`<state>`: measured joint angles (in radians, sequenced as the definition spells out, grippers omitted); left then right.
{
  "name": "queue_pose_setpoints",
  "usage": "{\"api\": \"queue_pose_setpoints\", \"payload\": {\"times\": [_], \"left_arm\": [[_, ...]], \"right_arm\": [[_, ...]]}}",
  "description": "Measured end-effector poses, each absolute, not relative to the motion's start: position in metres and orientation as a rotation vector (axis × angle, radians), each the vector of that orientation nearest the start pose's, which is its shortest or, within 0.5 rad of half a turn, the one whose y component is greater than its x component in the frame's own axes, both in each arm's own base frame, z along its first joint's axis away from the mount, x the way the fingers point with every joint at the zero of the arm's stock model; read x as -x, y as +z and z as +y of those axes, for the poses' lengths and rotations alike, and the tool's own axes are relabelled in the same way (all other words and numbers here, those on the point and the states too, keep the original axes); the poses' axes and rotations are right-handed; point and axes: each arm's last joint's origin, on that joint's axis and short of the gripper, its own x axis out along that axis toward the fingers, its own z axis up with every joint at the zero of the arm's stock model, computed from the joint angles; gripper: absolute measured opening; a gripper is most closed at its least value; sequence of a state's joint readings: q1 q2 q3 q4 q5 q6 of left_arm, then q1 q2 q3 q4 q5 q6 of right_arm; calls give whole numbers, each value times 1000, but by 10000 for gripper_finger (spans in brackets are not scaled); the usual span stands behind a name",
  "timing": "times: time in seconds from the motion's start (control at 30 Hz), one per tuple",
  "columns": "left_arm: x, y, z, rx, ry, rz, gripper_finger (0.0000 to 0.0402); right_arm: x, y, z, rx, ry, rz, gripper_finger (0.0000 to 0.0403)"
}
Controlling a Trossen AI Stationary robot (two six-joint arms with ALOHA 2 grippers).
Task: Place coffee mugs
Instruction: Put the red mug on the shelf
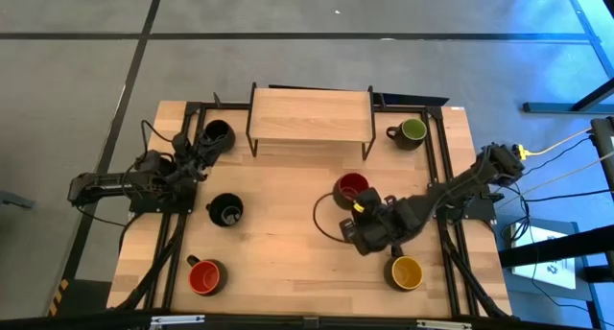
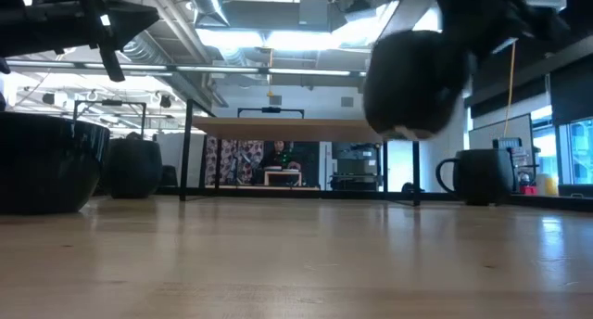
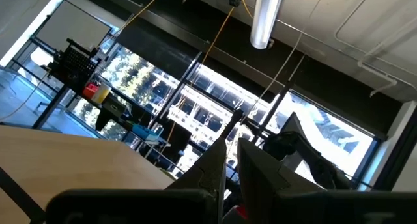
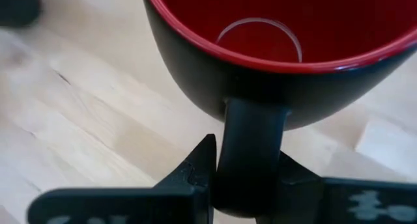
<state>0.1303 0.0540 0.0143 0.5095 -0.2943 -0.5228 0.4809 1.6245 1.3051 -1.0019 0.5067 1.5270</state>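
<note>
Overhead, table-level, two wrist cameras.

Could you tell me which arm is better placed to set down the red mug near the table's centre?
The right: its claw is shut on the red mug by the handle. The left claw sits far off by a black mug.

I cannot read any text, label, brand, number or sign in my views; nothing is clear enough to read.
</note>
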Motion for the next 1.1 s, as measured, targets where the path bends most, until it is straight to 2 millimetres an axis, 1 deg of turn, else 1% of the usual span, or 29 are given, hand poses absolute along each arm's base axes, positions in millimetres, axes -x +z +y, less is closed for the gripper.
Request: {"api": "queue_pose_setpoints", "payload": {"times": [0.1, 0.3, 0.53, 0.7, 0.83, 0.9, 1.1], "left_arm": [[-87, 211, 20, 563, 279, -574, 32], [-87, 211, 20, 568, 277, -574, 32], [-88, 211, 18, 557, 223, -557, 32], [-88, 211, 18, 554, 211, -553, 32], [-88, 211, 18, 554, 212, -553, 32], [-88, 211, 18, 551, 213, -553, 32], [-88, 211, 18, 544, 215, -552, 32]], "right_arm": [[-289, 273, 117, -717, -843, 793, 47], [-307, 303, 80, -714, -877, 747, 47], [-320, 325, 31, -704, -927, 691, 47], [-323, 336, -3, -675, -962, 680, 47], [-322, 344, -35, -667, -987, 693, 47], [-320, 344, -52, -666, -1015, 696, 47], [-312, 344, -90, -700, -1093, 685, 47]]}}
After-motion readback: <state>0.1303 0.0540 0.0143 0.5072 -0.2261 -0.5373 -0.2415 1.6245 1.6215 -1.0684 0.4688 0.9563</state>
